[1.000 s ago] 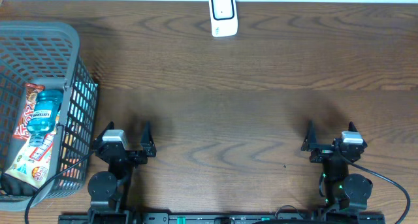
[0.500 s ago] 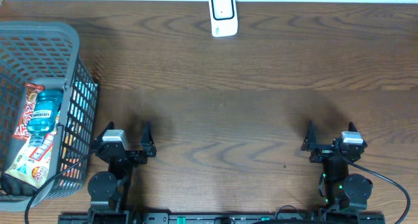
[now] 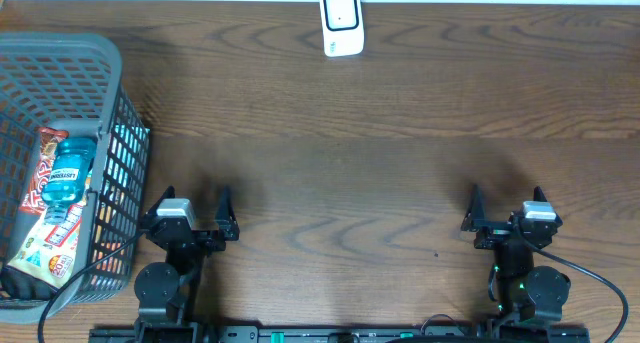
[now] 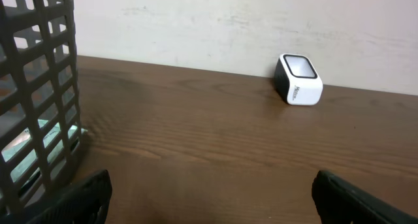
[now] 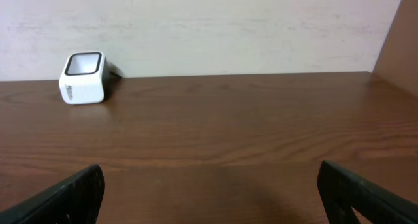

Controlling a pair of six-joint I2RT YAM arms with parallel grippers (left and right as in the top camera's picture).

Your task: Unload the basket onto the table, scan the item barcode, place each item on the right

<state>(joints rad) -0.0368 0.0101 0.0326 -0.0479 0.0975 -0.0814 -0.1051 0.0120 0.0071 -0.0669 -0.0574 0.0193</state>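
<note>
The left gripper (image 3: 193,211) is found fully spread and empty at the near edge of the table (image 3: 380,173), just beside the basket (image 3: 70,45). The right gripper (image 3: 507,207) is likewise spread wide, with nothing held. A blue bottle (image 3: 66,171) and snack packets (image 3: 48,245) are lodged inside the basket. The white scanner (image 3: 341,23) is placed at the far edge, well apart from both grippers.

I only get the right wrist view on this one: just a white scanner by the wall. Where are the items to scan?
Observer: In a grey basket at the far left, outside your view.
Operator: What is inside it?
Observer: A blue bottle lying on top of some snack packets.
Operator: And the other arm?
Observer: The left gripper is open just right of the basket's near corner, holding nothing.
</note>
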